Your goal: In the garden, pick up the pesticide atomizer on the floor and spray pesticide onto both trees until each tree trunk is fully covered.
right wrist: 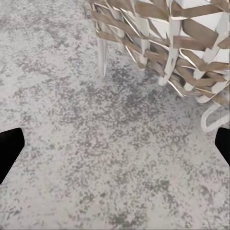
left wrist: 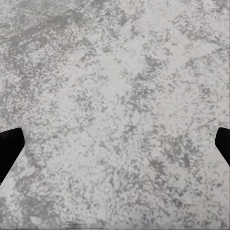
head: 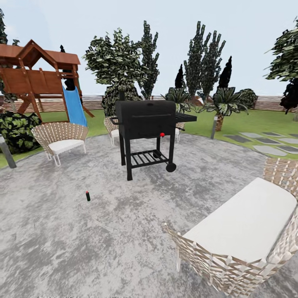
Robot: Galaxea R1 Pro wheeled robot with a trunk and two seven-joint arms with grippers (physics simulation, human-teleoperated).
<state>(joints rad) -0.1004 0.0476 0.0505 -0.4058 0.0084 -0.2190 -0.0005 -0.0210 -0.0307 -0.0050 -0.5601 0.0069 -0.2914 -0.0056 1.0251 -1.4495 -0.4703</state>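
Paving (left wrist: 115, 115) lies right under the left gripper (left wrist: 115, 143), bare mottled grey stone with nothing between its dark fingertips (left wrist: 9, 148), which sit wide apart at the frame's two sides. The right gripper (right wrist: 115, 143) is likewise spread and empty over the same floor, with the woven sofa (right wrist: 163, 43) and one of its white legs just ahead of it.

From the head view, the pesticide atomizer (head: 87, 195) stands upright on the floor (head: 82, 240), well ahead of both grippers and off toward the left arm's side, alone on open stone. The step in hand looks like the approach: roll the base forward and a little left until the bottle sits within the left arm's reach, then lower the trunk so the fingers can come at it from the side, around the dark body below the red top. It is tiny and likely to tip, so closing slowly and square seems wise.

Room is generous on that line. The grill (head: 145, 124) stands beyond the bottle and to its right, well apart; the wicker chair (head: 60, 138) is farther left. The sofa (head: 244, 231) crowds the right arm, so swinging the base leftward should keep that elbow free. The slim trunks to be sprayed are hard to pick out among the far trees.
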